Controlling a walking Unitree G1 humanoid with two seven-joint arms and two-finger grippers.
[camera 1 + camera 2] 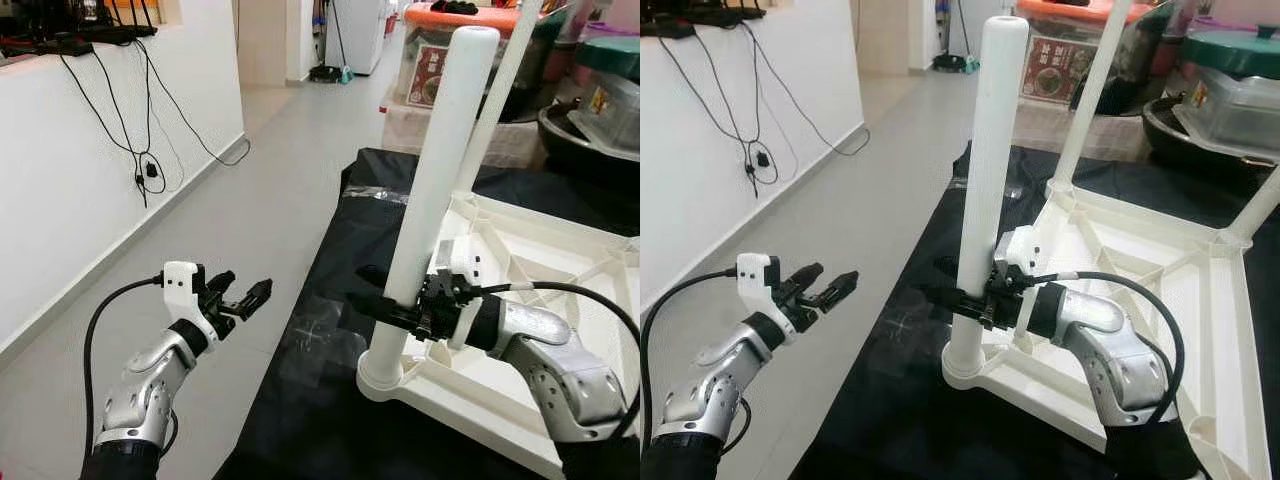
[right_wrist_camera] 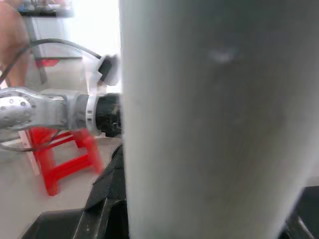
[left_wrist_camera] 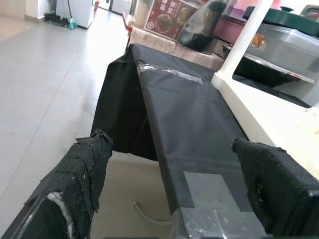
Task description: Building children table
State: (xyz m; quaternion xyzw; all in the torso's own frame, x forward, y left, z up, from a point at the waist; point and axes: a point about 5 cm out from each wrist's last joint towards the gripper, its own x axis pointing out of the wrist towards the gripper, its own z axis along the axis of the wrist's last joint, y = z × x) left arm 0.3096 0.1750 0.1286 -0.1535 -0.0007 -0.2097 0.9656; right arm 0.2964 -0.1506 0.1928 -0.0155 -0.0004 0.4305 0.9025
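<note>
Nearest, on the left, the left gripper (image 1: 242, 298) hovers over the bare floor (image 1: 250, 180), well apart from the work; its fingers (image 3: 82, 174) are spread wide and hold nothing, which reads as an arm waiting its turn, facing the black cloth (image 3: 189, 124) from off to the side

Just right of it and a little farther in, the right gripper (image 1: 385, 300) is clamped around the lower part of the near table leg (image 1: 430, 190), a white tube standing almost upright with a slight lean. The black fingers (image 1: 950, 297) wrap the tube just above its collar, where it enters the corner socket (image 1: 383, 375) of the upside-down tabletop (image 1: 1160, 270). A low grip like this likely serves to move the whole table by its already fitted leg

The white tabletop lies underside up on the black cloth, ribs showing, so the sockets face upward for the legs. Farther back, another white leg (image 1: 1090, 95) already stands in the far corner, and a third (image 1: 1260, 210) at the right edge

Beyond the cloth are storage tubs (image 1: 440, 60) and pots
</note>
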